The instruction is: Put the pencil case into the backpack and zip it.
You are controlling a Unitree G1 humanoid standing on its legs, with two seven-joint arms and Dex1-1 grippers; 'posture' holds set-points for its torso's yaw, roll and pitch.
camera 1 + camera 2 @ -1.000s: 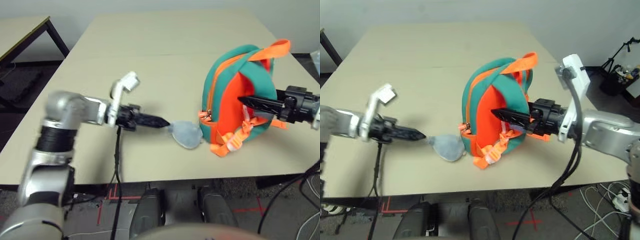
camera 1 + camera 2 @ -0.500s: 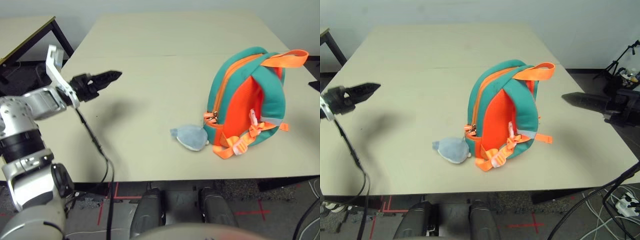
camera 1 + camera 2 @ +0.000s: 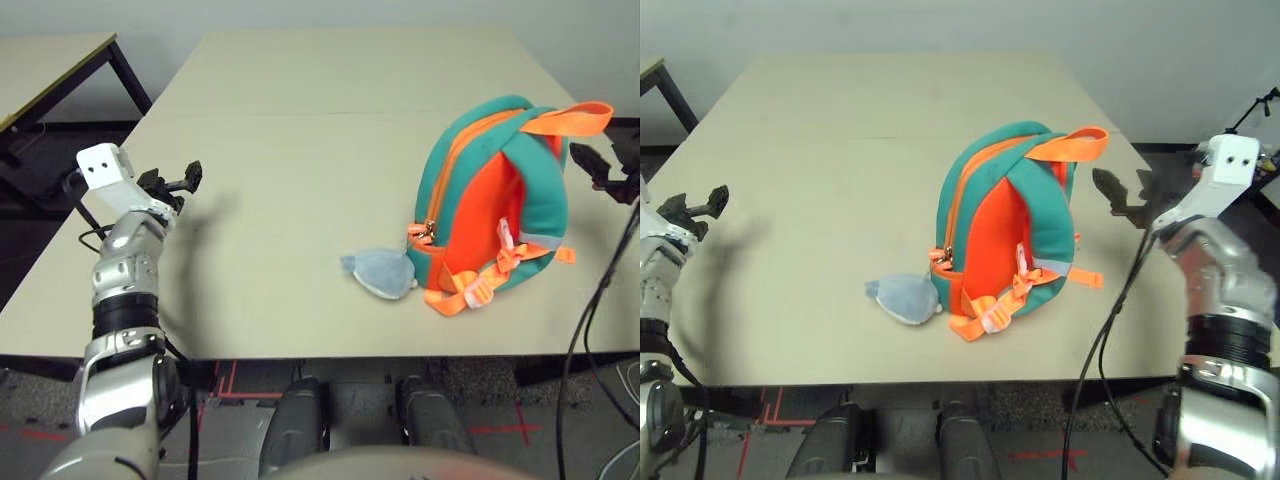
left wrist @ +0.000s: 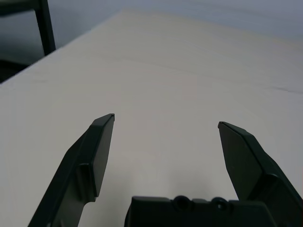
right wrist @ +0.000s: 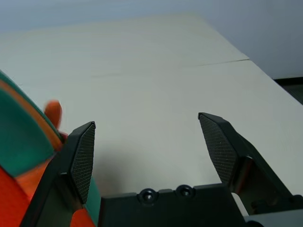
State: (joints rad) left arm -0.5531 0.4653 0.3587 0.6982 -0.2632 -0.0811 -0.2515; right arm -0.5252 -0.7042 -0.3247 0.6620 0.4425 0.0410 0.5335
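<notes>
Both arms have pulled away from the backpack (image 3: 490, 200). A second ago the left gripper (image 3: 175, 182) was reaching at the grey plush charm (image 3: 380, 272) and the right gripper (image 3: 1122, 193) was pressed against the orange back panel; now each has drawn back to its own side of the tabletop (image 3: 300, 150), the left one out at about nine o'clock near the table's edge, the right one at about three o'clock, just beside the orange top handle (image 3: 570, 115) but not touching it. Both sets of jaws stand wide apart with nothing between them; the wrist views show only bare tabletop past the fingers, plus a slice of teal and orange fabric beside the right gripper.

The backpack stands upright at roughly four o'clock from the table's centre, zipper edge toward the left arm, straps toward the camera. The orange zipper (image 3: 455, 160) looks run shut along the curve, with its pull low near the charm, though the far side is hidden. The pencil case is not visible anywhere on the tabletop, so it is most likely inside already. Taken together, the retreat reads as the task finished or very nearly so.

Count: one backpack, one plush charm lying at the backpack's foot on the left-arm side, two grippers, no pencil case in sight.
</notes>
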